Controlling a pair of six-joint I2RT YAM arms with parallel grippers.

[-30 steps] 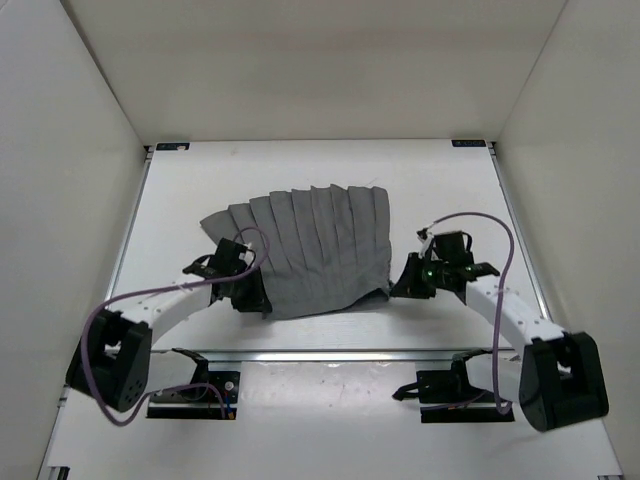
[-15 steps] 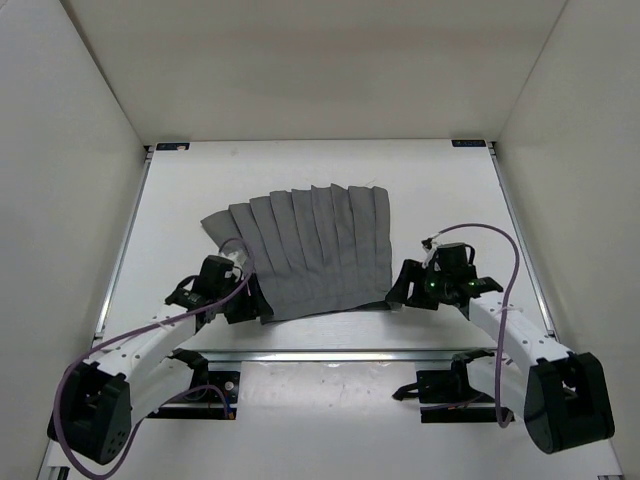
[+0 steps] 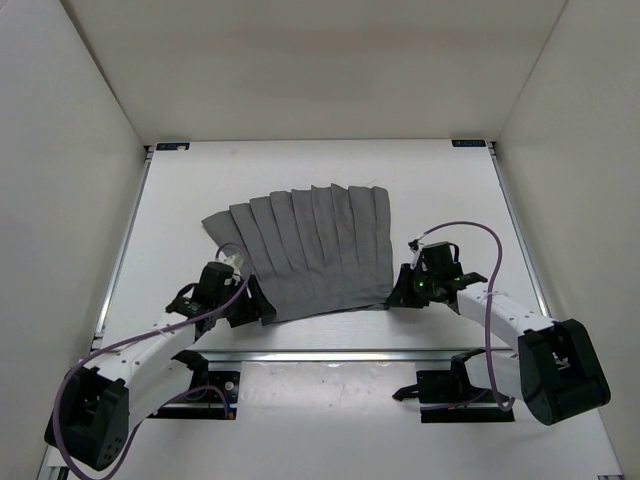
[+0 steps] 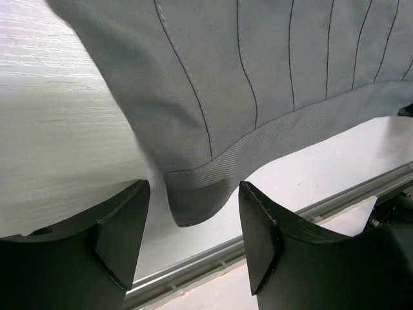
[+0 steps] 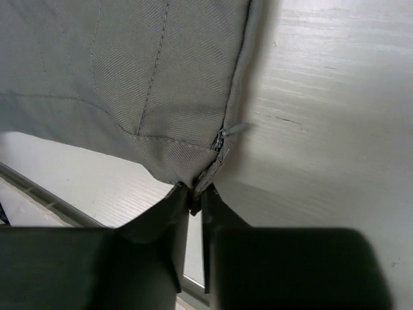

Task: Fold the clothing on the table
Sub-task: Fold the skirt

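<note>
We judge that the folding has not yet begun. The clothing (image 3: 312, 250) lies spread flat in a fan at the middle of the worktop (image 3: 200, 180), its pleats running away from us and no part turned over. The step in hand looks like taking the two near corners. Our left hand (image 4: 193, 197) stands open, with a finger on either side of the near left corner. Our right hand (image 5: 195, 194) is pinched closed on the near right corner, just below the zip pull (image 5: 233, 129). The lift and every fold remain to be done.

Plain white enclosure walls (image 3: 70, 150) close three sides. The worktop is white and faintly grained, with thin metal rails (image 3: 124, 255) along its edges.
</note>
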